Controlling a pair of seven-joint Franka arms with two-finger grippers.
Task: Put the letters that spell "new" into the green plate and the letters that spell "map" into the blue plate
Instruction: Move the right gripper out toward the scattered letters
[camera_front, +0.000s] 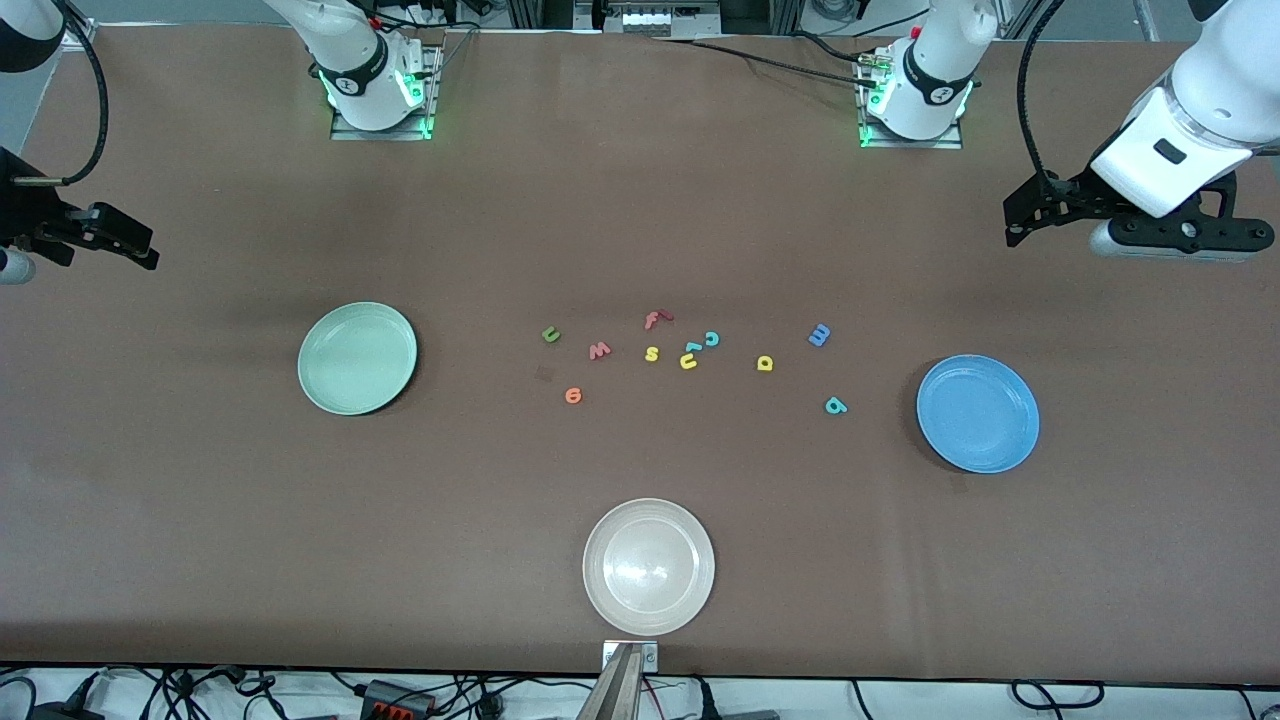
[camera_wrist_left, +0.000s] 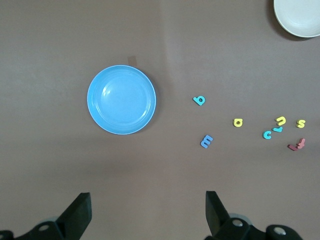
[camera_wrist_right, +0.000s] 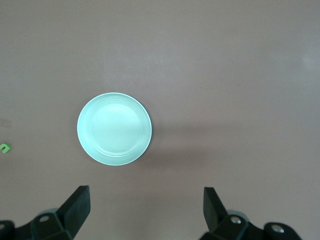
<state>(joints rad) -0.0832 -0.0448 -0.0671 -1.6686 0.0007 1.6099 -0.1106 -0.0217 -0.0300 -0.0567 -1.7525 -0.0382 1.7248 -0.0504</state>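
The green plate lies empty toward the right arm's end and the blue plate empty toward the left arm's end. Between them on the table lie the olive n, pink w, orange e, blue m, yellow bowl-and-stem letter and teal one. My left gripper hangs open over the table at its end. My right gripper hangs open at the other end.
A red f, yellow s, yellow u and teal c lie among the letters. A whitish-beige plate sits nearest the front camera, mid-table.
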